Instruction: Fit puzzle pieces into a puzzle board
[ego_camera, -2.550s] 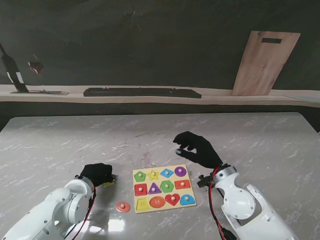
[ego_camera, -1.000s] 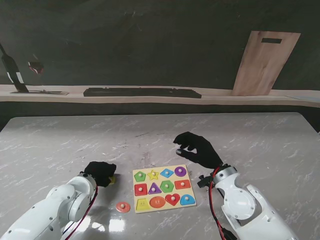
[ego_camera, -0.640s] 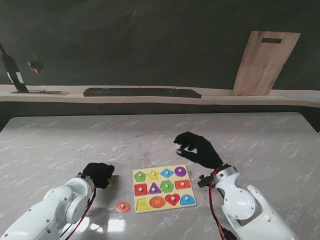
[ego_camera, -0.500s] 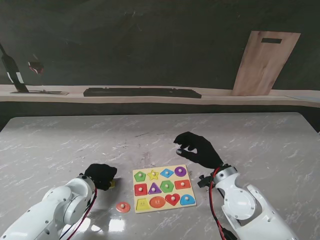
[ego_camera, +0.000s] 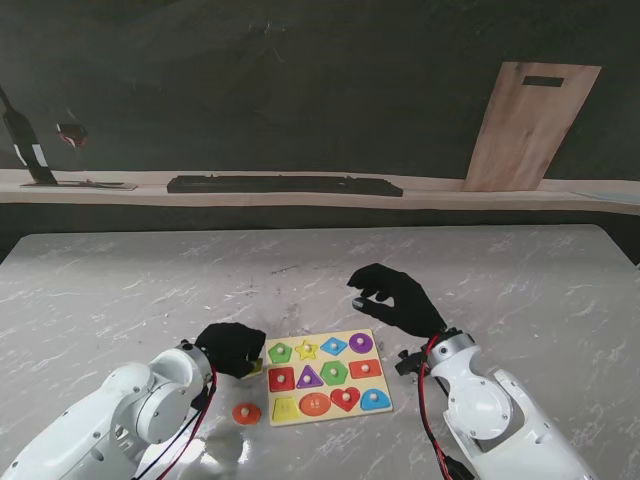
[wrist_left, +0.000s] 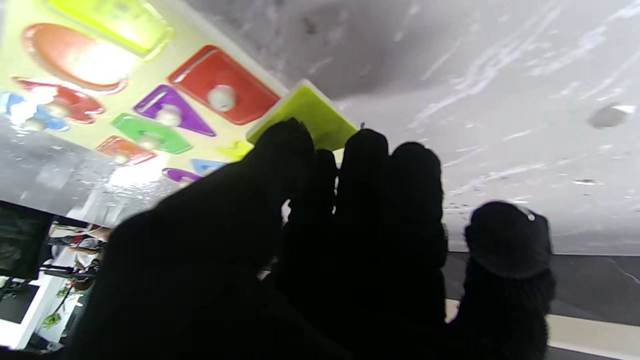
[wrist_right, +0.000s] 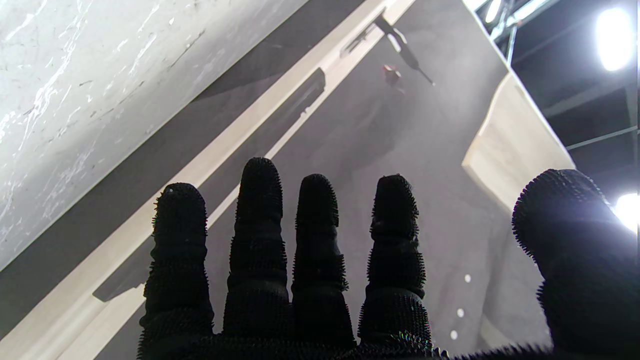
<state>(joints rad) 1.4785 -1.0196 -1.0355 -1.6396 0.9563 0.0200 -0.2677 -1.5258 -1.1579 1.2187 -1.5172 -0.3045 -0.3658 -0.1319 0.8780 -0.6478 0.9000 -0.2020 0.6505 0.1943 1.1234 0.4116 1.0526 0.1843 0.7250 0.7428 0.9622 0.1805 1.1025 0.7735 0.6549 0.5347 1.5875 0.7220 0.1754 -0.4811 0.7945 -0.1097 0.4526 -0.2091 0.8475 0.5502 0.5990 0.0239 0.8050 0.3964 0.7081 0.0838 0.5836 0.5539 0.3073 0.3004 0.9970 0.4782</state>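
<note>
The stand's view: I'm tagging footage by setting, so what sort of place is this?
Probably a robot lab or test bench: a marble-look table against a dark backdrop, a child's puzzle board as the test item, and a wooden board leaning on the wall.

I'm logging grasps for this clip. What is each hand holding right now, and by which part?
The left hand grips a yellow-green piece by one end. The right hand holds nothing.
</note>
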